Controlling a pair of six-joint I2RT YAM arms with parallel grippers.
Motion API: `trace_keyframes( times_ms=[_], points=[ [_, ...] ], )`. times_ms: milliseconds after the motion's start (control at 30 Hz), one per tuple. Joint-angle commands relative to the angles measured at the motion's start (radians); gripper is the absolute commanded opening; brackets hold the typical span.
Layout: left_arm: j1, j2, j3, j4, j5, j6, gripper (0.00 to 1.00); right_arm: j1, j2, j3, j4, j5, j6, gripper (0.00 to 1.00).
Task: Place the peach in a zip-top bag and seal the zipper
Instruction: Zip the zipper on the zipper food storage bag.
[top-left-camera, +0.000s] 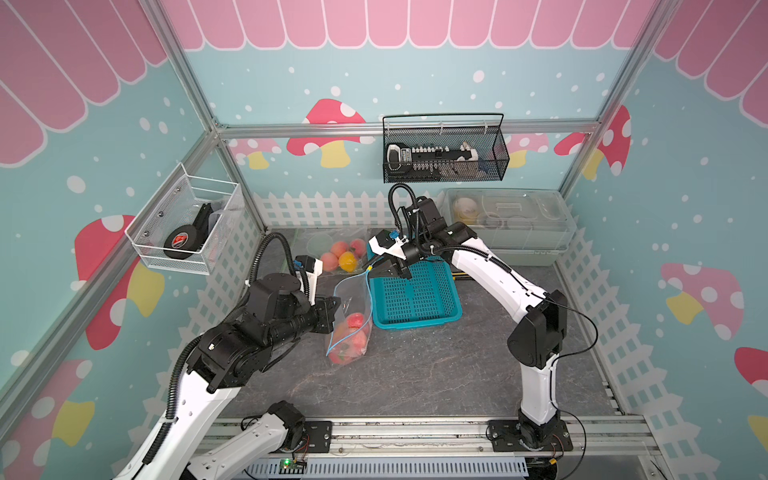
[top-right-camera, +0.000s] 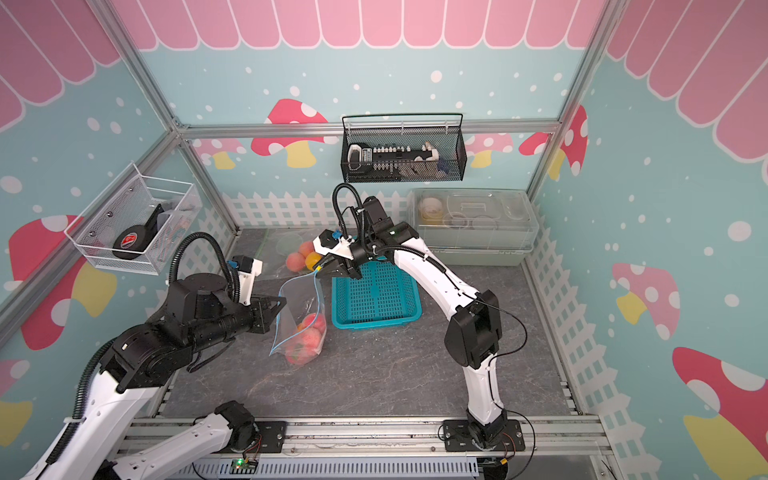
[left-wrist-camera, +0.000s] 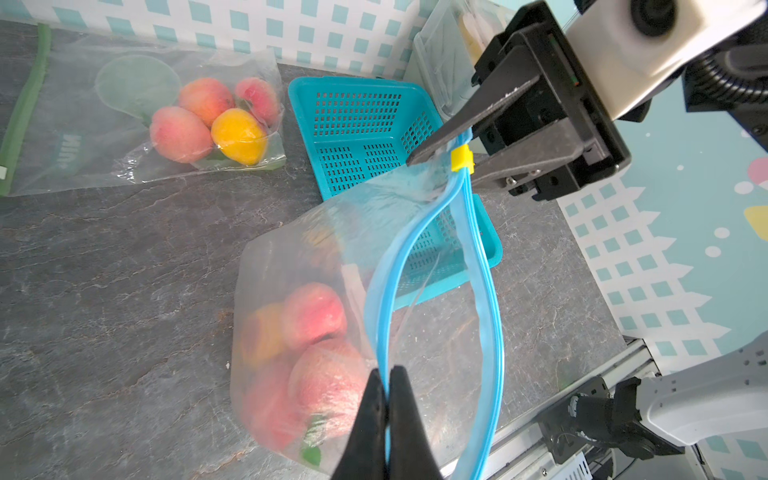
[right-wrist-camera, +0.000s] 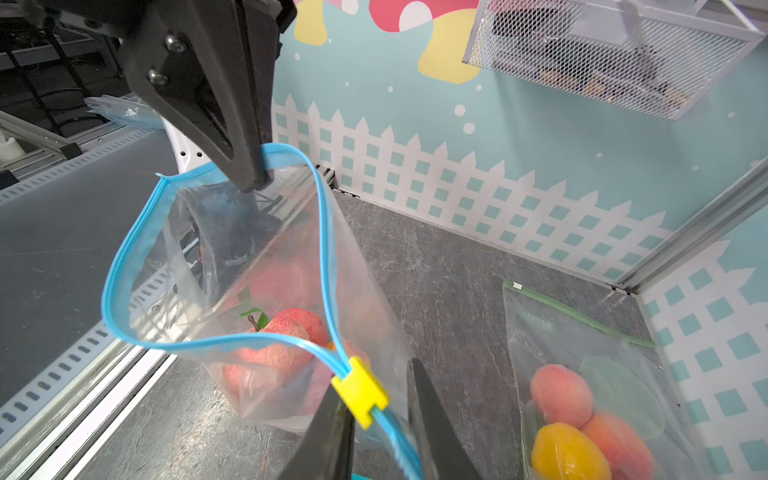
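Observation:
A clear zip-top bag (top-left-camera: 351, 316) with a blue zipper stands on the grey table, its mouth gaping wide. Several peaches (left-wrist-camera: 316, 316) (right-wrist-camera: 286, 332) lie inside at the bottom. My left gripper (left-wrist-camera: 386, 370) (top-left-camera: 338, 303) is shut on one side of the bag's blue rim, about mid-length, and holds it up. At the far end of the zipper sits the yellow slider (right-wrist-camera: 360, 390) (left-wrist-camera: 461, 158). My right gripper (right-wrist-camera: 374, 374) (top-left-camera: 368, 270) straddles that slider. One finger touches it and the other stands a little apart, so the jaws are open.
An empty teal basket (top-left-camera: 415, 299) sits just right of the bag. A second bag with a green zipper (top-left-camera: 340, 257) holding peaches and a yellow fruit lies at the back. A clear lidded box (top-left-camera: 507, 224) stands back right. Wire baskets (top-left-camera: 444, 149) (top-left-camera: 187, 224) hang on the walls.

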Motion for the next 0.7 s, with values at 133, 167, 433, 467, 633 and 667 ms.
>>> trace_keyframes(
  times_ms=[133,167,433,467,633,667],
  points=[
    [-0.004,-0.020,0.030,-0.012,-0.049,0.017,0.00,0.005,-0.020,-0.007,-0.028,-0.015,-0.029,0.13],
    [-0.004,-0.021,0.030,-0.012,-0.052,0.017,0.00,0.005,-0.024,-0.009,-0.029,-0.014,-0.026,0.12],
    [-0.003,-0.021,0.032,-0.011,-0.051,0.017,0.00,0.006,-0.024,-0.015,-0.026,-0.009,-0.023,0.18],
    [-0.003,-0.023,0.032,-0.011,-0.051,0.016,0.00,0.008,-0.024,-0.016,-0.025,-0.010,-0.022,0.20],
    [-0.004,-0.027,0.033,-0.011,-0.056,0.017,0.00,0.009,-0.021,-0.021,-0.025,-0.008,-0.024,0.22],
    [-0.003,-0.028,0.033,-0.011,-0.056,0.017,0.00,0.008,-0.020,-0.021,-0.025,-0.008,-0.024,0.22]
  ],
)
